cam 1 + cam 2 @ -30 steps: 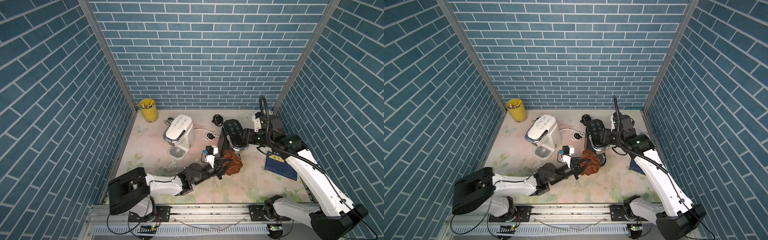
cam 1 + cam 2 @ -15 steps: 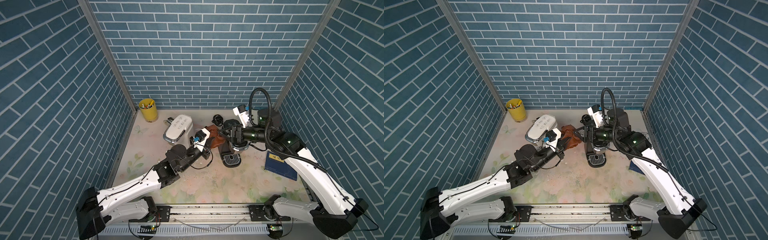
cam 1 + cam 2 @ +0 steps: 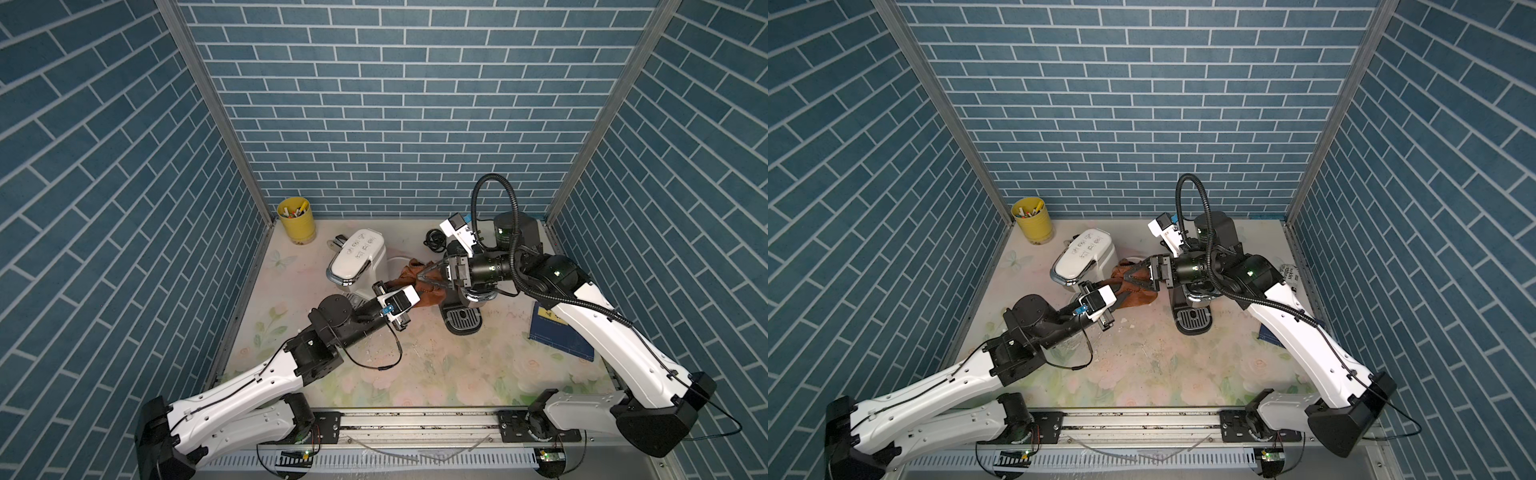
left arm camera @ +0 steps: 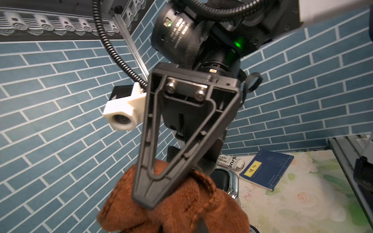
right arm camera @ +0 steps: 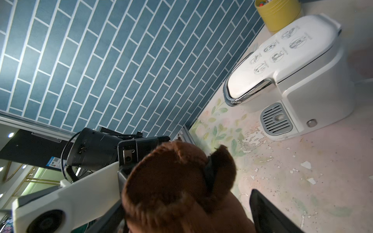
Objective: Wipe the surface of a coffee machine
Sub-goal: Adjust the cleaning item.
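Note:
A brown knitted cloth (image 3: 432,297) (image 3: 1133,297) hangs in the air between a white coffee machine (image 3: 357,257) (image 5: 282,60) and a black coffee machine (image 3: 463,320) (image 3: 1192,318). My left gripper (image 3: 417,291) (image 5: 209,173) is shut on the cloth (image 4: 181,201) from the front left. My right gripper (image 3: 422,277) (image 5: 185,205) comes in from the right and stands open, its fingers (image 4: 149,187) wide apart on either side of the cloth (image 5: 165,181). My right arm hides most of the black machine's top.
A yellow cup (image 3: 297,224) of pens stands in the back left corner. A blue book (image 3: 557,336) lies at the right beside a printed packet (image 4: 230,163). A coiled black cable (image 3: 432,241) lies behind the machines. Flakes and crumbs (image 3: 382,353) litter the floral tabletop.
My left arm has lifted the cloth from low at the front up between the two machines. My right gripper has swung left toward it and opened wider around it.

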You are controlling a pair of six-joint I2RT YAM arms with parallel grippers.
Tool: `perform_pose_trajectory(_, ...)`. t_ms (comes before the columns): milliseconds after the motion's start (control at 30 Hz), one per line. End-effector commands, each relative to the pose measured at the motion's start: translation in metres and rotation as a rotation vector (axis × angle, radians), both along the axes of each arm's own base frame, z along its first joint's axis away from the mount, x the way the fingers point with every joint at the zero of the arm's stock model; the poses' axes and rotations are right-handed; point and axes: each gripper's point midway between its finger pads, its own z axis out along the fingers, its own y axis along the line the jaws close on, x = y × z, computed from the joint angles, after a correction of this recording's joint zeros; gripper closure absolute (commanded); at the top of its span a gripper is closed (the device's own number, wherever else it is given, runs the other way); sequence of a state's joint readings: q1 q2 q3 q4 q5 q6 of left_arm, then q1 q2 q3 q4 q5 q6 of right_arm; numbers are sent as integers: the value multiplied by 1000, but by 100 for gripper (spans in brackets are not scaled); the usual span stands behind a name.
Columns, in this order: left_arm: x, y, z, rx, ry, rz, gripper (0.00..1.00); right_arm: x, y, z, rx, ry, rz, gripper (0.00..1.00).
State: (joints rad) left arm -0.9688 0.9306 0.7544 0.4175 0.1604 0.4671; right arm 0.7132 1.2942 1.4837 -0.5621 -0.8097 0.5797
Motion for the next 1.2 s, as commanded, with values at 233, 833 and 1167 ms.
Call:
perform_pose_trajectory(233, -6, 17, 23, 1, -129, 48, 100, -45, 8, -11, -31, 73, 193, 26)
perform_pose_trajectory(833, -26, 9, 8, 12, -133, -75, 99, -15, 16, -11, -48, 25, 81, 37)
perform_pose_trajectory(1167, -30, 14, 17, -29, -149, -74, 91, -8, 15, -16, -62, 23, 51, 74)
